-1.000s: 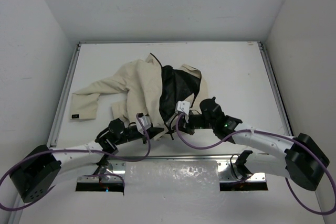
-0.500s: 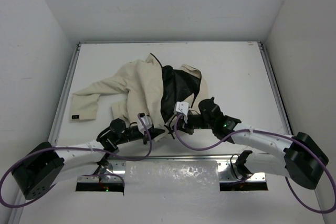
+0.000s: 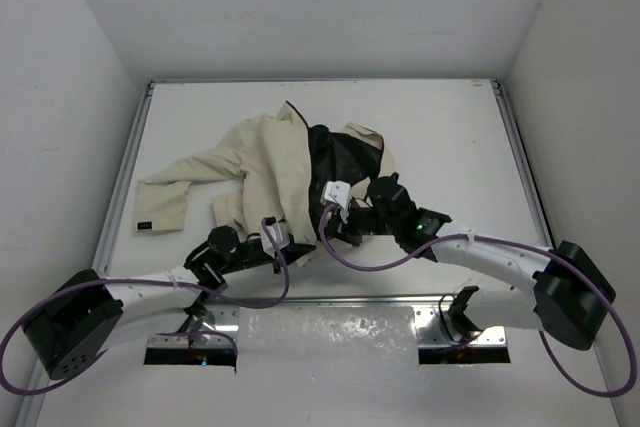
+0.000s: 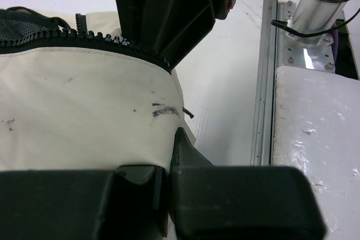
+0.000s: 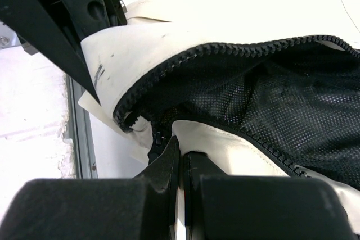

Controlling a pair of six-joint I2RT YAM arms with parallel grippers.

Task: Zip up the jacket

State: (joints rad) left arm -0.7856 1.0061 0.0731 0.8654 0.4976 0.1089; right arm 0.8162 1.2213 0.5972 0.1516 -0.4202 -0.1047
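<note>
The jacket (image 3: pixel 270 162) lies crumpled on the left-middle of the table (image 3: pixel 450 127). It is cream, thrown open so that the black mesh lining (image 5: pixel 270 99) shows, and one sleeve (image 3: pixel 170 187) stretches out to the left. Dark zipper teeth (image 5: pixel 225 49) run unjoined along both front edges, and a dark smudge (image 4: pixel 163 111) marks the cream cloth. The left gripper (image 4: pixel 169 155) is clamped on the cream hem. The right gripper (image 5: pixel 180 150) is pinched together on the other front edge at the zipper's foot. From above, both wrists cover that hem corner. Whether the right jaws grip the slider or only the cloth is unclear.
</note>
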